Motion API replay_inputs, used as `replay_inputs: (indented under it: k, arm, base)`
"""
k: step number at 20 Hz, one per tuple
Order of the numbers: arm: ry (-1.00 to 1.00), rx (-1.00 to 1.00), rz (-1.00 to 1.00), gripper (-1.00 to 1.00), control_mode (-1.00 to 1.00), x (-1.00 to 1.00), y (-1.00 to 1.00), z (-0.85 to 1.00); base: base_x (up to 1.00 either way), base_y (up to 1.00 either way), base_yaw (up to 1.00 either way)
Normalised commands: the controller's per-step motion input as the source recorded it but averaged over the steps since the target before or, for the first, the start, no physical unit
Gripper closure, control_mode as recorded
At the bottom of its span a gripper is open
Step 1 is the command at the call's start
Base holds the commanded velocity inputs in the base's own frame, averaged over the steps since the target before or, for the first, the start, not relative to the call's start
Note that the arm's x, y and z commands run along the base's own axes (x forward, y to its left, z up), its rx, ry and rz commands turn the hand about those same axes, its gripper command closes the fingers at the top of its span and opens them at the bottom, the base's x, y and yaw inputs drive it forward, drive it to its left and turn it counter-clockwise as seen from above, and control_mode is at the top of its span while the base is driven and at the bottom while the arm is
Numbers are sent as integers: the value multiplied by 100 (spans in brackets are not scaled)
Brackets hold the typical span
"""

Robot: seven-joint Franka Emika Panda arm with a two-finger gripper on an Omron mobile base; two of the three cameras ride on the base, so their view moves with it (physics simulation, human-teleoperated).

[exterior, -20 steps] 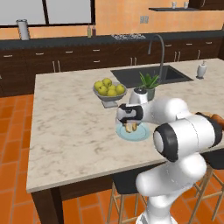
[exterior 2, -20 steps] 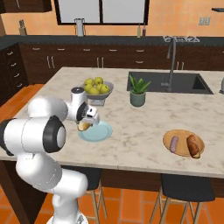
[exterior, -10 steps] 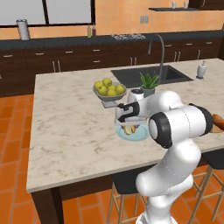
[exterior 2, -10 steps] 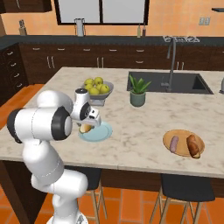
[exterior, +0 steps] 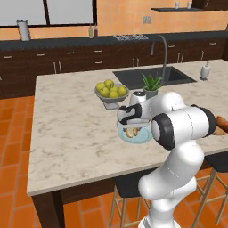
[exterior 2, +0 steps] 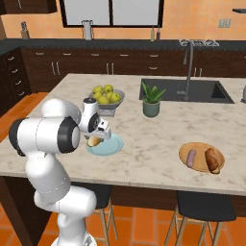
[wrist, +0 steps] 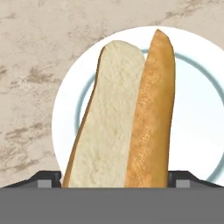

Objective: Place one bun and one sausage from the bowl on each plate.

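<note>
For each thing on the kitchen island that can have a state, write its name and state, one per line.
Bun: held between the fingers, over the blue plate.
Pale blue plate: flat on the counter, under the bun.
Gripper: closed on the bun, above the blue plate.
Wooden plate: holds a sausage and a bun.
Fruit bowl: full.

A split bun (wrist: 127, 118), pale crumb beside golden crust, lies over the pale blue plate (wrist: 197, 131) on the marble bench (exterior 2: 144, 139). Well apart, the tan wooden plate (exterior 2: 202, 157) carries a sausage (exterior 2: 191, 157) and another bun (exterior 2: 212, 160) side by side.
</note>
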Motion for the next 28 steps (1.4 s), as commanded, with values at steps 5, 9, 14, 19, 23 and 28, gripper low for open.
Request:
replay_inputs:
  k: [5, 9, 14, 19, 23, 28]
  arm:
    - [0, 0, 0, -100, -100, 0, 0, 0]
    - [-1, 0, 0, -100, -100, 0, 0, 0]
    - [0, -7, 0, -100, -100, -16, 1, 44]
    - [0, -12, 2, -100, -100, -63, 7, 98]
    - [-4, 0, 0, -100, -100, -90, -1, 100]
    - [-31, 1, 1, -100, -100, -100, -7, 48]
  base:
    - [0, 0, 0]
    - [0, 0, 0]
    - [0, 0, 0]
    - [0, 0, 0]
    - [0, 0, 0]
    - [0, 0, 0]
